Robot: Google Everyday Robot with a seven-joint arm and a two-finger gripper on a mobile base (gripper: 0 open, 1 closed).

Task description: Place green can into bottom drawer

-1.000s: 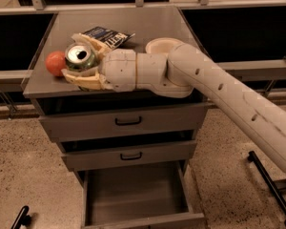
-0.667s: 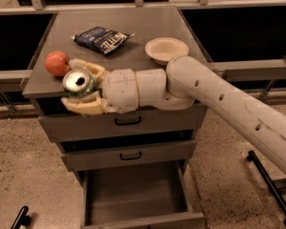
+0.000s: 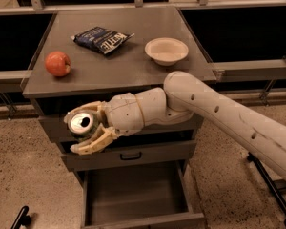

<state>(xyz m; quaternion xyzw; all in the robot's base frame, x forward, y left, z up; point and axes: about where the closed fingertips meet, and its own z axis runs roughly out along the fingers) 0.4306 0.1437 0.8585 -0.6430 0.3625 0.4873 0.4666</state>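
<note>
Jaws grip the green can, its silver top turned toward the camera. Gripper hangs in front of the top drawer on the cabinet's left side. Bottom drawer stands pulled out, lower down and a little to the right. On the cabinet top: red apple left, chip bag at back, bowl right.

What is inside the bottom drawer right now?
The open bottom drawer shows only its bare grey floor; nothing lies there. Its rear part is covered by the middle drawer above. The tool, in front of the top drawer, holds the green can.
</note>
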